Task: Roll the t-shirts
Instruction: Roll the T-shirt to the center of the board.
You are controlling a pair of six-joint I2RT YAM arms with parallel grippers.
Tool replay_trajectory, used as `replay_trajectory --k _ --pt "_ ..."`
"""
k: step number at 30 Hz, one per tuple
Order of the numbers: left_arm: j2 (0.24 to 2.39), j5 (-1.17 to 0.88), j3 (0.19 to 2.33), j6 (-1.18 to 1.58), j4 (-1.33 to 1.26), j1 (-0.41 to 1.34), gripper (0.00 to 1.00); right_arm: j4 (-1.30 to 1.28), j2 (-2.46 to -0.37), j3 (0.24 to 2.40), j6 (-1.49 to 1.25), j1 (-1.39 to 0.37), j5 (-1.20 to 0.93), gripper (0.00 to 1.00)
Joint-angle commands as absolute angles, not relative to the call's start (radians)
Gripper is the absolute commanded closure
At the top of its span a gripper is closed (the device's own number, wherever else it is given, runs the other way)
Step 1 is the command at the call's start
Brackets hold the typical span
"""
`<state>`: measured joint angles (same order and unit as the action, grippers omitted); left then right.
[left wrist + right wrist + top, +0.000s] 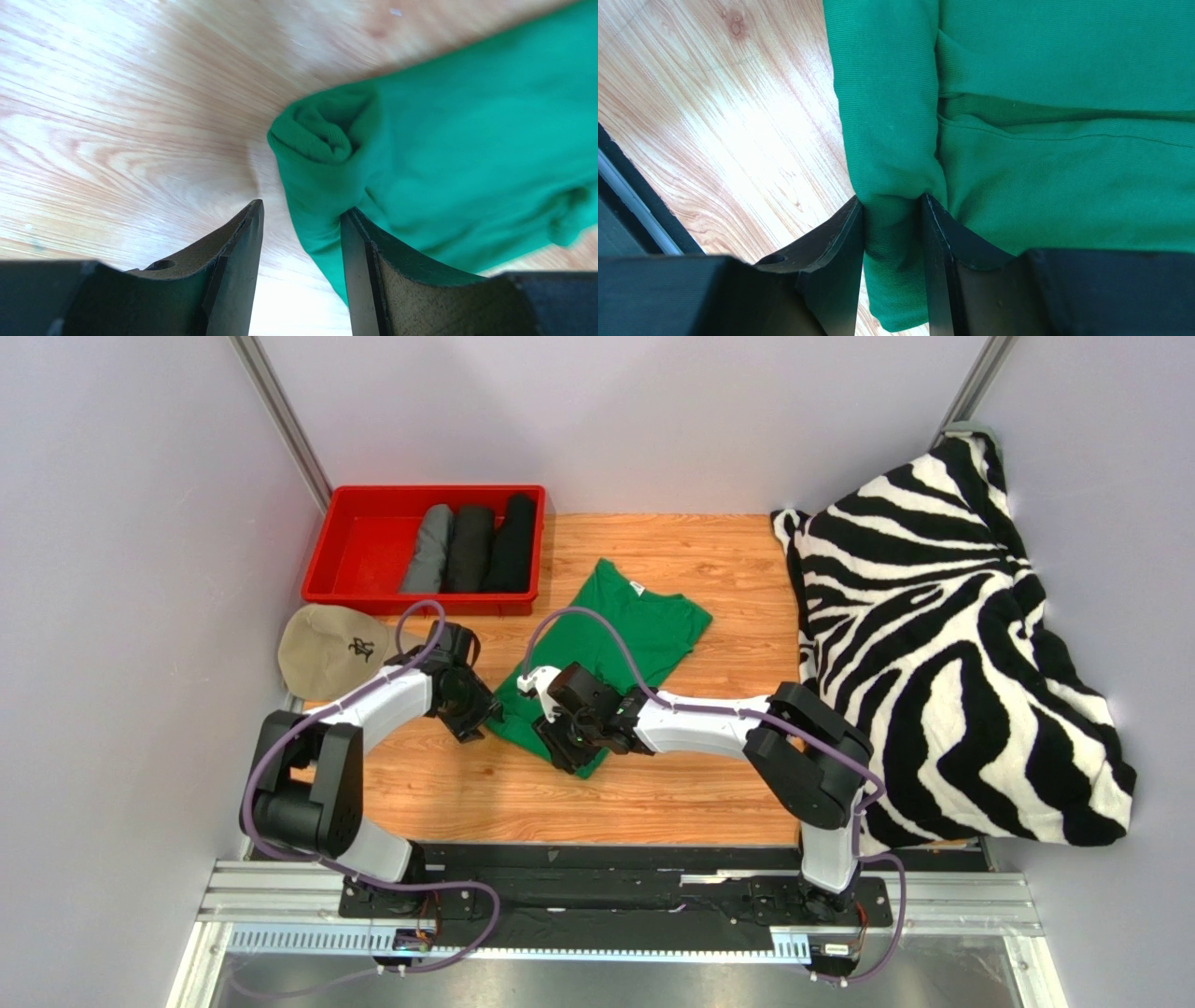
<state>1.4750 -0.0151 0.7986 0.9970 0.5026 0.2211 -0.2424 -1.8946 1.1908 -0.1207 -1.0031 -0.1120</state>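
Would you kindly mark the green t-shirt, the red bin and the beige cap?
green t-shirt [652,619], top view, chest panel.
red bin [368,546], top view, bare floor.
beige cap [317,655], top view, crown.

Wooden bench [701,784]: the green t-shirt [631,623] lies spread beyond both hands, left hand [473,717] and right hand [560,746] at its rolled near edge. Red bin [368,546] is beyond the left hand, beige cap [326,651] just outside it, zebra-striped blanket [954,630] well outside the right.

Was a robot lab cell: grey panel walls [126,504] enclosed wood table [701,791], w/ alu. mounting rail [267,899] at table's near edge.
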Motion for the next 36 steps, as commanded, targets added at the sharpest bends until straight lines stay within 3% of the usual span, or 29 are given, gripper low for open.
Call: replay_trajectory --k 1,10,12,13,21,36 --pt "1.529 0.041 0.854 1.000 0.574 0.215 0.46 -0.258 -1.911 1.166 -0.149 -0.997 -0.163 0.63" --pt "1.456 -0.029 0.855 0.939 0.548 0.216 0.37 -0.226 -1.924 1.147 -0.195 -0.957 -0.300 0.64" --pt "1.395 -0.047 0.827 0.943 0.551 0.221 0.24 -0.198 -1.931 1.138 -0.230 -0.937 -0.381 0.64" --pt "1.373 -0.055 0.792 0.959 0.543 0.221 0.22 -0.184 -1.937 1.128 -0.245 -0.919 -0.409 0.64" --pt "1.232 -0.069 0.681 1.054 0.491 0.310 0.25 -0.077 -2.002 1.089 -0.383 -0.835 -0.604 0.64" --pt "1.361 -0.009 0.686 1.134 0.331 0.368 0.33 0.074 -2.028 0.982 -0.509 -0.739 -0.703 0.64"
